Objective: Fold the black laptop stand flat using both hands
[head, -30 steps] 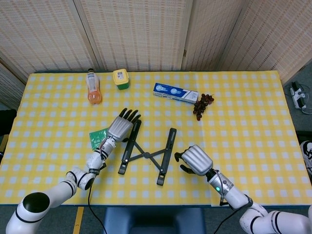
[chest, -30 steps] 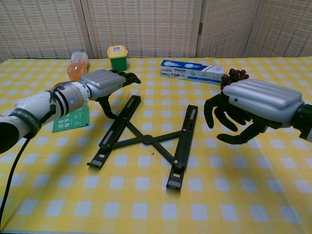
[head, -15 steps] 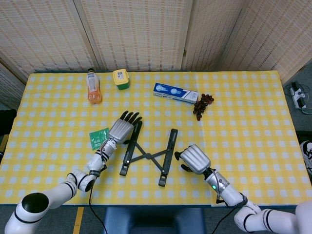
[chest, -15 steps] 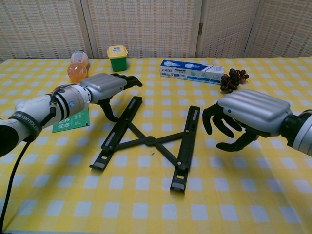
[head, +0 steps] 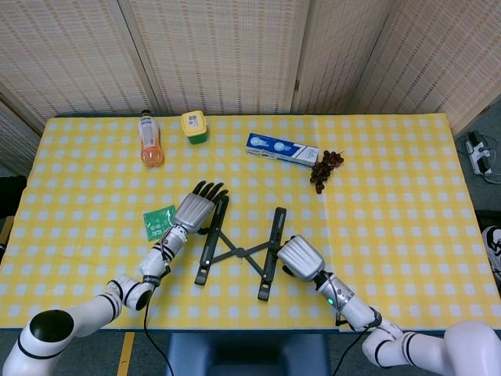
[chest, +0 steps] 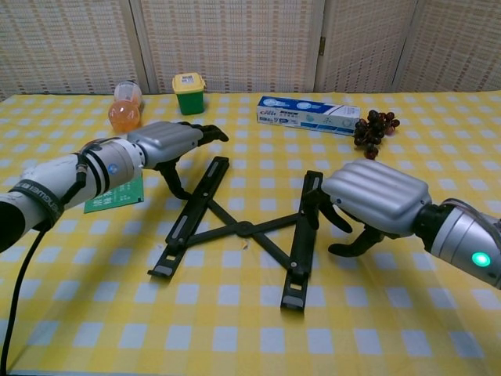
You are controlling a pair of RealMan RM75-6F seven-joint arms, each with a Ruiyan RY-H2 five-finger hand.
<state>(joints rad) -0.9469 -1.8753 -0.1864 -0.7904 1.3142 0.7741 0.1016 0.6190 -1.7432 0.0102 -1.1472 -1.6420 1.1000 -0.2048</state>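
Both views are bright and evenly lit from above, with no dim corners. Shadows are soft and short: a faint one lies under the right hand (chest: 374,205) on the yellow checked tablecloth (chest: 250,329). The silver hand backs show a mild sheen, without harsh glare. Focus is sharp throughout; the chest view bows slightly at its edges.

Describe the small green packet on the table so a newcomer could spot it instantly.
Start at the yellow checked table and find the black laptop stand near its front middle. Just left of the stand, beside the left hand, lies the green packet. It is the only flat green thing; the green tub at the back stands upright with a yellow lid.
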